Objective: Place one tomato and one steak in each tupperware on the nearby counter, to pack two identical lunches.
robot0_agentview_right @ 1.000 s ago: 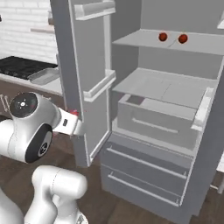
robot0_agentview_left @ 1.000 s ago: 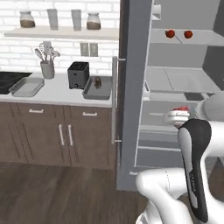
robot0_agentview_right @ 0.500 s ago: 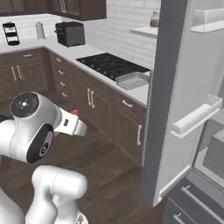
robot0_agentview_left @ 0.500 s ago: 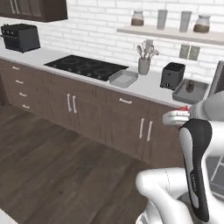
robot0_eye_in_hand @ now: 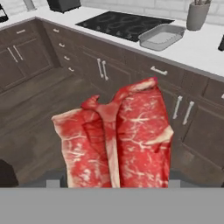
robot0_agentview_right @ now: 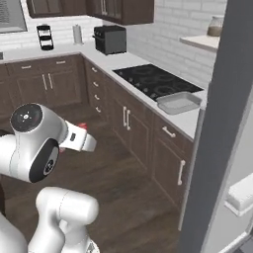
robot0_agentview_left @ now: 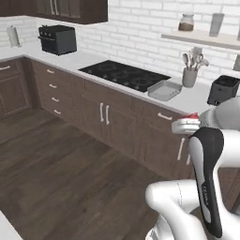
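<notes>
Hiding jaws, steak [robot0_eye_in_hand: 116, 138] fills foreground; tupperware [robot0_eye_in_hand: 161, 36] on counter [robot0_eye_in_hand: 199, 48].

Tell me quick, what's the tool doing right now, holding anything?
Tool: closed on the steak, which is held up in front of the counter.

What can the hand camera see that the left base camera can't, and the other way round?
Hand view: the steak up close, its whole red, white-marbled face.

Left base view: the white arm from behind, a black toaster, a wall shelf holding a jar, and a black oven box in the far corner. Here the steak is just a thin red sliver at the arm's tip.

Both: one grey tupperware beside the black cooktop, a utensil cup, the pale counter and dark cabinets.
</notes>
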Controlling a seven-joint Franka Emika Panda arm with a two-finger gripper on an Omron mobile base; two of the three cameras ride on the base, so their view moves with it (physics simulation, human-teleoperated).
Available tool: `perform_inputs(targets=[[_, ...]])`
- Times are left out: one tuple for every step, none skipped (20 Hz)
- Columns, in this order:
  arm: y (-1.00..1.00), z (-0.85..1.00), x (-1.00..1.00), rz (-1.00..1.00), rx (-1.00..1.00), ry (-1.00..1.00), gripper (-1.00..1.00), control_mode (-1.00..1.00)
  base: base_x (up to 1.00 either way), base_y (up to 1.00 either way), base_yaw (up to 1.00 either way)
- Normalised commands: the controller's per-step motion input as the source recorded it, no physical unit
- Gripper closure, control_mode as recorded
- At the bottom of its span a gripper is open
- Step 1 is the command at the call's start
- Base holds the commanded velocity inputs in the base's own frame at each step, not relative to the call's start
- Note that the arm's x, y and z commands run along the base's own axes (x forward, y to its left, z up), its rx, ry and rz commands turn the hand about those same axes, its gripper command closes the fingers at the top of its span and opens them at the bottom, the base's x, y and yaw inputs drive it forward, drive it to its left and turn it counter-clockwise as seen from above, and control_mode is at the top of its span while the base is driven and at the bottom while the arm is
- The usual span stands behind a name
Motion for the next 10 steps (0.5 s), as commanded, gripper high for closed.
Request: perform_inputs(targets=[[0.00, 0.00, 0.00, 0.00, 0.00, 0.00, 1.00, 1.00, 1.00, 0.00, -0.08], [0.00, 0.00, 0.00, 0.00, 0.00, 0.00, 1.00, 1.00, 1.00, 0.00, -0.11], [0.00, 0.00, 0.00, 0.00, 0.00, 0.00, 1.00, 1.00, 1.00, 0.00, -0.15], [0.00, 0.00, 0.00, 0.00, 0.00, 0.00, 1.00, 1.00, 1.00, 0.00, -0.15], [0.00, 0.00, 0.00, 0.00, 0.00, 0.00, 1.00, 1.00, 1.00, 0.00, -0.15], [0.00, 0.00, 0.00, 0.00, 0.00, 0.00, 1.00, 1.00, 1.00, 0.00, -0.18], [0.00, 0.00, 0.00, 0.00, 0.00, 0.00, 1.00, 1.00, 1.00, 0.00, -0.21], [0.00, 0.00, 0.00, 0.00, 0.00, 0.00, 1.00, 1.00, 1.00, 0.04, -0.30], [0.00, 0.00, 0.00, 0.00, 0.00, 0.00, 1.00, 1.00, 1.00, 0.06, -0.36], [0.00, 0.00, 0.00, 0.00, 0.00, 0.00, 1.00, 1.00, 1.00, 0.11, -0.42]])
